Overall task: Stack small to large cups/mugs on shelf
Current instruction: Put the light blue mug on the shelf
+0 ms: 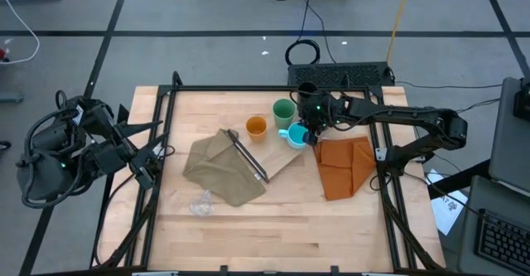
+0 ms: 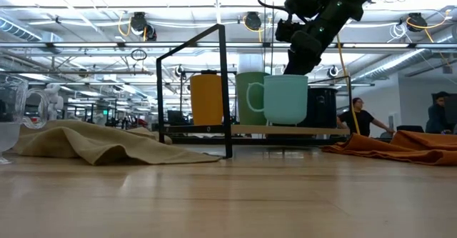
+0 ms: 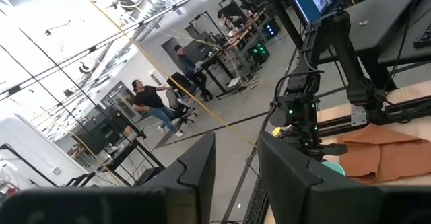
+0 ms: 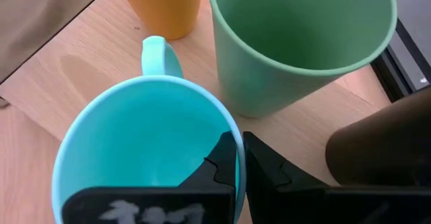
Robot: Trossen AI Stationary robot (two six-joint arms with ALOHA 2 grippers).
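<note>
The cyan handled mug (image 4: 141,150) stands upright at the shelf's (image 1: 281,162) right end, next to the green cup (image 4: 296,42) and the orange cup (image 4: 161,5). Its handle (image 4: 161,52) points toward the orange cup. My right gripper (image 4: 237,153) is shut on the mug. A black tumbler (image 4: 384,146) stands close on the gripper's other side. The tiny clear cup (image 1: 201,203) lies on the table near the olive cloth. My left gripper (image 3: 236,173) waits open and level above the table's left edge, touching nothing. My right gripper pinches the cyan mug's rim (image 4: 232,126) on the side toward the black tumbler, one finger inside the mug and one outside. The fingers slant down from the table's far right. The mug stays upright; whether its base rests on the shelf board (image 2: 285,129) or hangs just above it, I cannot tell.
An olive-tan cloth (image 1: 224,170) lies on the table at the shelf's left end, where the thin black frame (image 2: 223,88) stands up. An orange folded cloth (image 1: 344,167) lies right of the mug. Black rails (image 1: 157,143) edge the table. People stand in the room behind.
</note>
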